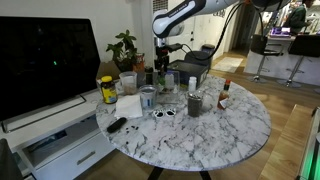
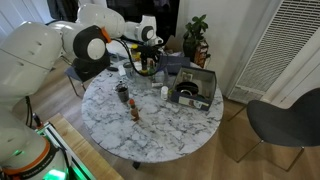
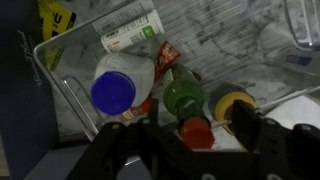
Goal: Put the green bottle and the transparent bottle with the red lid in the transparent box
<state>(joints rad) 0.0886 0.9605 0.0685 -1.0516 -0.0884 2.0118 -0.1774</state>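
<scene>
- Straight under the wrist: green bottle with the red lid (image 3: 196, 133), upright, seen cap-on. Stands in the crowded group near the edge of the table (image 1: 235, 125) on the side of the plant (image 1: 124, 45). Inside the box.
- Around that cap: gripper (image 3: 199, 126) released, jaws wide apart, a gap on both sides, nothing held.
- Risk of tipping through a lopsided close: a sideways shove on the cap before any pinch, and probably a light bottle.
- Near the red cap: blue-lidded bottle, upright, apparently inside the transparent box (image 3: 42, 75).
- Risk of knocking it over with a jaw, or with the red-capped bottle during any lift or retreat.
- Close to one jaw: yellow-lidded jar (image 3: 235, 103). Risk of clipping it on descent or on opening wider.
- Box floor partly crowded: labelled bottle (image 3: 130, 30) lying on its side, much bare floor visible. Risk of a newly placed bottle leaning on a neighbour and toppling.
- Thin plastic box, probably light: risk of sliding toward the near table edge under a sideways push.
- In both exterior views, group too small to separate bottle from bottle.
</scene>
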